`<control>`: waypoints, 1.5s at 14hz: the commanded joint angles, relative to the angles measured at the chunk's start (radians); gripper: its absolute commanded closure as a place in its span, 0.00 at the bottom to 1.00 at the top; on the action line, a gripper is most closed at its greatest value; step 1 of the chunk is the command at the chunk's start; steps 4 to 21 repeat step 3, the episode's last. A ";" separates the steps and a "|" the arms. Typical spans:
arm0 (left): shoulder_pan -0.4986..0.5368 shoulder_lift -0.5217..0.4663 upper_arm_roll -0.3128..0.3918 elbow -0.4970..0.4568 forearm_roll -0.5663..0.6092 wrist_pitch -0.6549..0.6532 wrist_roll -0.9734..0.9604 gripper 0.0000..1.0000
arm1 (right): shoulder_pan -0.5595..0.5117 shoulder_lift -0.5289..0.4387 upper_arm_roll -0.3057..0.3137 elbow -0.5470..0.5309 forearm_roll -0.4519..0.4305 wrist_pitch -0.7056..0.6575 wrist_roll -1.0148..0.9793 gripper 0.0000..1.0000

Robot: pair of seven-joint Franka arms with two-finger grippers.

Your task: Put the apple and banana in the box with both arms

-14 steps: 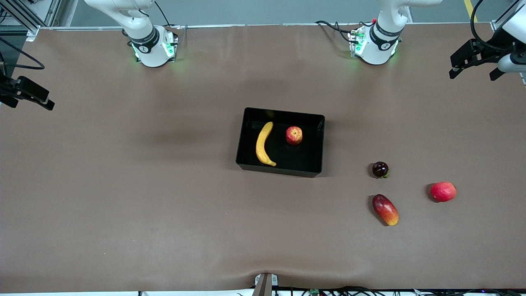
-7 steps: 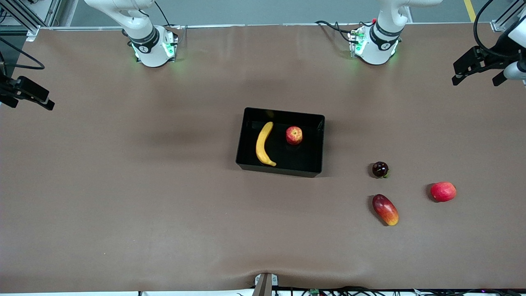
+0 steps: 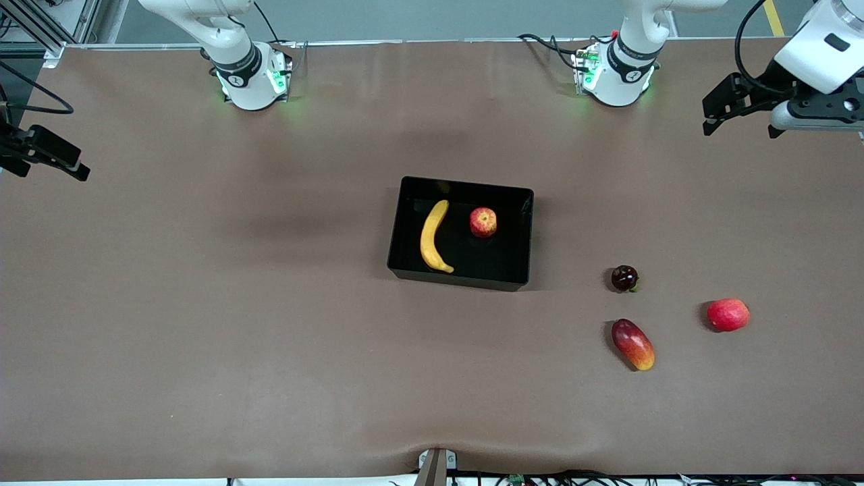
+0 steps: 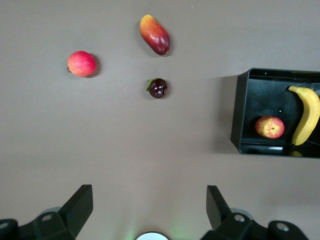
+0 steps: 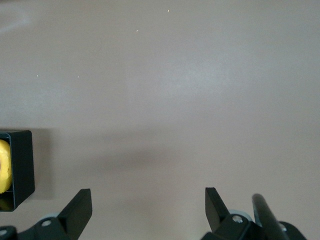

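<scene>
Seen from the front camera, the box sits near the middle of the worktop with the banana and the apple both lying inside it, apart from each other, the banana toward the right arm's end. Toward the left arm's end lie three other fruits: a dark round fruit, a red-and-yellow oblong fruit nearer the camera, and a plain red fruit nearest that end. The left claw hangs over the worktop's edge at the left arm's end, its fingers apart and empty. The right claw hangs at the opposite edge, only partly in view here.

While that view cuts off the right claw, the left wrist view looks down on the whole scene: the left claw with fingers wide apart, the box, the apple and banana inside it, the dark fruit, the oblong fruit and the red fruit.

Only the right wrist view shows the right claw clearly, fingers spread and empty over bare worktop, with a corner of the box and a sliver of banana at the frame's edge.
</scene>
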 commanded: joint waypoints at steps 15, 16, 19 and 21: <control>0.012 0.002 0.006 0.022 -0.020 -0.021 -0.003 0.00 | 0.000 0.000 0.003 0.006 -0.009 -0.006 -0.001 0.00; 0.012 0.002 0.006 0.022 -0.020 -0.021 -0.003 0.00 | 0.000 0.000 0.003 0.006 -0.009 -0.006 -0.001 0.00; 0.012 0.002 0.006 0.022 -0.020 -0.021 -0.003 0.00 | 0.000 0.000 0.003 0.006 -0.009 -0.006 -0.001 0.00; 0.012 0.002 0.006 0.022 -0.020 -0.021 -0.003 0.00 | 0.000 0.000 0.003 0.006 -0.009 -0.006 -0.001 0.00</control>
